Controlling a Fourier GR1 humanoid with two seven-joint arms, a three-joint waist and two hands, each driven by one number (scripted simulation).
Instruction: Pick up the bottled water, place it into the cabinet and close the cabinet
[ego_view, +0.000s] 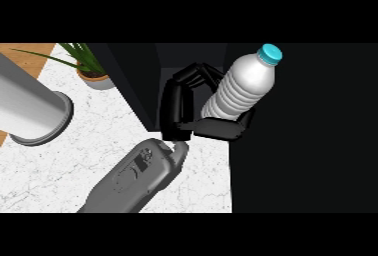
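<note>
**A:** Where's the bottle (240, 90)?

**B:** In the left hand (174, 107), right of the middle, over the dark cabinet (310, 150) just past the counter's (96, 150) right edge. It's clear and ribbed, and it leans with its blue cap (270, 52) toward the far right.

**A:** How is the hand set?

**B:** It is curled round the bottle. The black fingers (196, 72) wrap the far left side, and another part of the hand crosses under the bottle's near end. The grey forearm (136, 180) comes up from the near edge over the white marbled counter.

**A:** Is the bottle standing on anything?

**B:** I can't tell. Everything around it on the right is black, and no shelf or door edge shows there.

**A:** The other hand?

**B:** It doesn't show.

**A:** What else is on the counter?

**B:** A plant (87, 62) in a small pot at the far left, and a big pale cylinder (26, 107) at the left edge, both well apart from the bottle
</note>
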